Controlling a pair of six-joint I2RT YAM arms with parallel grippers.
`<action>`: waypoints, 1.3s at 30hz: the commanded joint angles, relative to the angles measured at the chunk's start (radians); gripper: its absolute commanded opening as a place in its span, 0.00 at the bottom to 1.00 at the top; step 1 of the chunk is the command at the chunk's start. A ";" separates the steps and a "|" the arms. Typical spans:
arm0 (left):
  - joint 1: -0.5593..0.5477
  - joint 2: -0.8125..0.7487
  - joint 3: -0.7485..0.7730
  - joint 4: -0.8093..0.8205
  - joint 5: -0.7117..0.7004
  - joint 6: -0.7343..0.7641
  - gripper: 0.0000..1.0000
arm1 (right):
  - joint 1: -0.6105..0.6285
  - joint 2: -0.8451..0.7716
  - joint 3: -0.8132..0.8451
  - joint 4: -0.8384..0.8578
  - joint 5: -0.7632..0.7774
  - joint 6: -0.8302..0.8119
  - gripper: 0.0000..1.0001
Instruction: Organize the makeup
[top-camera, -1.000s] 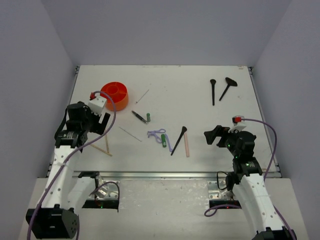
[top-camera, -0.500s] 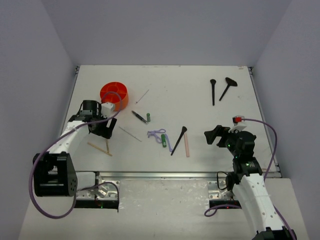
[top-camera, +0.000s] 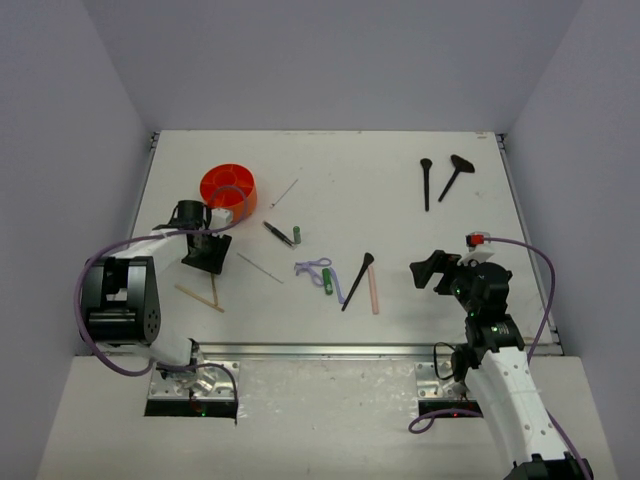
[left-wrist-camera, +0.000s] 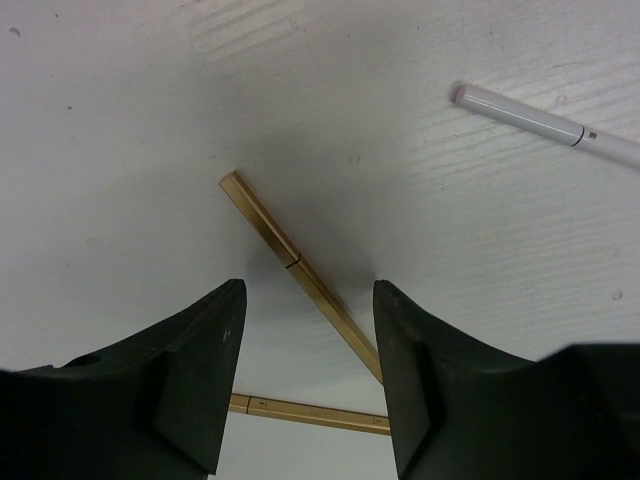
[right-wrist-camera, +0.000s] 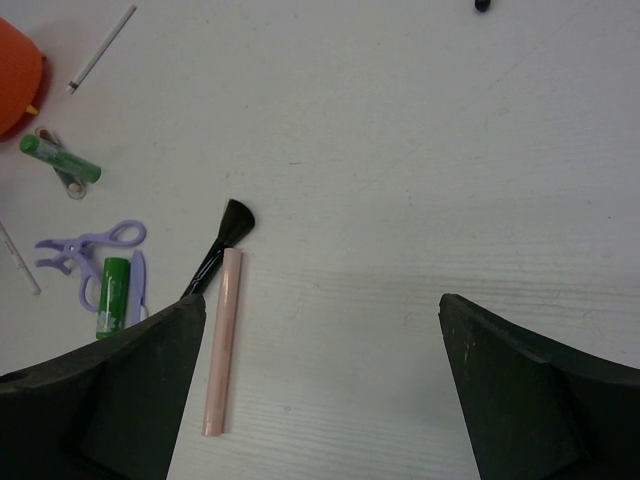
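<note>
I'd dropped the left gripper (top-camera: 208, 256) over the thin gold stick (left-wrist-camera: 290, 262), lower left of the overhead frame; its fingers had narrowed astride it, not gripping yet. My right gripper (right-wrist-camera: 322, 302) hung wide, empty.

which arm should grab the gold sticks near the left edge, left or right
Left. The left gripper hangs low over the two gold sticks, one of them running between its open fingers. The right gripper is far across the table, beside the pink stick.
</note>
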 joint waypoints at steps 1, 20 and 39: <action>-0.010 0.010 0.011 0.048 -0.002 -0.014 0.52 | -0.002 -0.005 -0.002 0.040 0.021 0.002 0.99; -0.010 0.048 0.019 0.052 0.002 -0.019 0.41 | -0.003 -0.013 0.001 0.035 0.037 -0.001 0.99; -0.010 0.075 0.069 0.043 0.012 -0.070 0.34 | -0.001 -0.043 0.009 0.016 0.065 -0.012 0.99</action>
